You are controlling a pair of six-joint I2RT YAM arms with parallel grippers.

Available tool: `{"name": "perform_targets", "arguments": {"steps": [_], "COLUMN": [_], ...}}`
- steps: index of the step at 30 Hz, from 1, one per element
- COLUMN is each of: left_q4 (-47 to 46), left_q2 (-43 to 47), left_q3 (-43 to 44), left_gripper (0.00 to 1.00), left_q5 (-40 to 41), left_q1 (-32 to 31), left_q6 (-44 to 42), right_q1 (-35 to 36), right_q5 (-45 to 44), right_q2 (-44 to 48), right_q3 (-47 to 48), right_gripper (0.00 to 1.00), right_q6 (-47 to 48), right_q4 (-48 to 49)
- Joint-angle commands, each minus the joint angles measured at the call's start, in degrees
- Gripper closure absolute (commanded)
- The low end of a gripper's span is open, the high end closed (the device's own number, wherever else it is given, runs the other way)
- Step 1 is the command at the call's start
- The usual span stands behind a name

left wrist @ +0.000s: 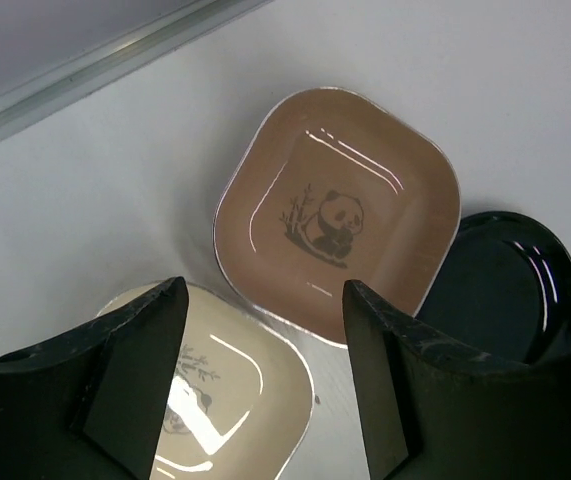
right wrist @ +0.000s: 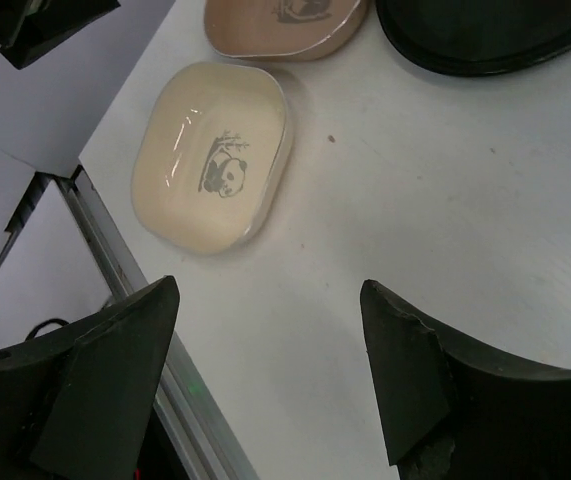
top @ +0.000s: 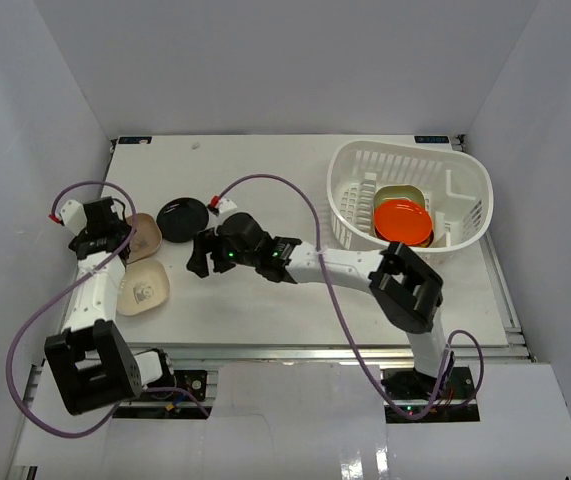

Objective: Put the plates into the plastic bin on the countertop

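Observation:
A tan rounded-square plate (top: 145, 233) with a panda print, a beige panda plate (top: 145, 288) and a round black plate (top: 183, 219) lie at the left of the countertop (top: 265, 315). The white plastic bin (top: 465, 180) at the far right holds an orange-red plate (top: 402, 219) on top of a pale green one (top: 402, 194). My left gripper (top: 121, 233) is open and empty above the left edge of the tan plate (left wrist: 340, 215), with the beige plate (left wrist: 215, 390) and black plate (left wrist: 500, 290) beside it. My right gripper (top: 197, 258) is open and empty over bare table, right of the beige plate (right wrist: 213, 155).
The metal front rail (right wrist: 135, 300) runs just below the beige plate. White walls enclose the table on three sides. The right arm stretches across the middle of the table. The tan plate (right wrist: 285, 25) and black plate (right wrist: 495, 30) touch the top edge of the right wrist view.

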State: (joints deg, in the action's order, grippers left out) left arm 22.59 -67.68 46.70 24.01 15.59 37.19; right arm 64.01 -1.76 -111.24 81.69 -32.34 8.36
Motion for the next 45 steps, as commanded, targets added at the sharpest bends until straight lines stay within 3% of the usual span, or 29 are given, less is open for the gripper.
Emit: {"name": "perform_targets", "arguments": {"steps": [1,6,13,19,21,22,23,26,30,31,33,38,44,45], "left_q4": [1.57,2.28,5.1,4.04,3.95,3.78,3.6,3.34,3.16,3.25,3.34,3.25,4.39,4.48], "left_q2": [-5.78,-14.04,-24.86,-26.89,-27.59,-27.77,-28.12,-28.56,-29.17,-29.26,-28.22,-22.33,-11.35,-9.59], "left_q3": [6.1,9.11,13.6,13.68,13.51,13.25,13.16,12.72,11.49,11.23,10.17,8.24,7.09,6.22], "left_gripper": [0.26,0.27,0.26,0.28,0.35,0.36,0.37,0.45,0.72,0.85,1.0,1.0,1.0,1.0], "left_q5": [1.05,-3.0,-10.2,-10.48,-10.3,-10.3,-10.21,-9.86,-7.5,-6.96,-6.26,-6.43,-7.57,-8.18], "left_q1": [1.62,3.74,6.73,6.73,6.64,6.73,6.73,6.64,6.73,6.73,6.73,6.64,6.73,6.73], "left_q6": [-4.49,-7.92,-10.64,-11.09,-10.91,-10.82,-10.74,-10.56,-10.3,-10.3,-9.86,-8.63,-6.17,-5.21], "right_q1": [1.29,2.35,3.4,3.49,3.58,3.58,3.67,3.67,4.28,4.37,4.37,0.69,-13.36,-18.86], "right_q5": [3.32,4.75,6.15,4.58,3.52,2.3,2.11,-1.58,-5.26,-7.45,-10.7,-24.94,-28.12,-28.38], "right_q2": [-7.22,-19.68,-30.34,-33.6,-31.85,-30.63,-27.66,-20.98,-9.99,-7.26,0.91,21.82,43.89,45.74], "right_q3": [8.29,21.46,31.68,32.31,30.03,28.02,23.56,14.68,2.01,-0.54,-7.49,-16.29,-20.34,-20.69], "right_gripper": [0.2,0.21,0.28,0.48,0.58,0.63,0.75,0.9,0.92,0.92,0.92,0.92,0.92,0.92], "right_q6": [-5.44,-7.91,-10.55,-11.96,-11.44,-11.17,-10.99,-9.24,-6.25,-4.51,-2.39,7.09,12.82,14.04], "right_q4": [2.28,-1.23,-4.93,-5.46,-4.67,-3.62,-2.57,0.77,4.9,6.56,6.93,4.04,-4.03,-5.18]}}
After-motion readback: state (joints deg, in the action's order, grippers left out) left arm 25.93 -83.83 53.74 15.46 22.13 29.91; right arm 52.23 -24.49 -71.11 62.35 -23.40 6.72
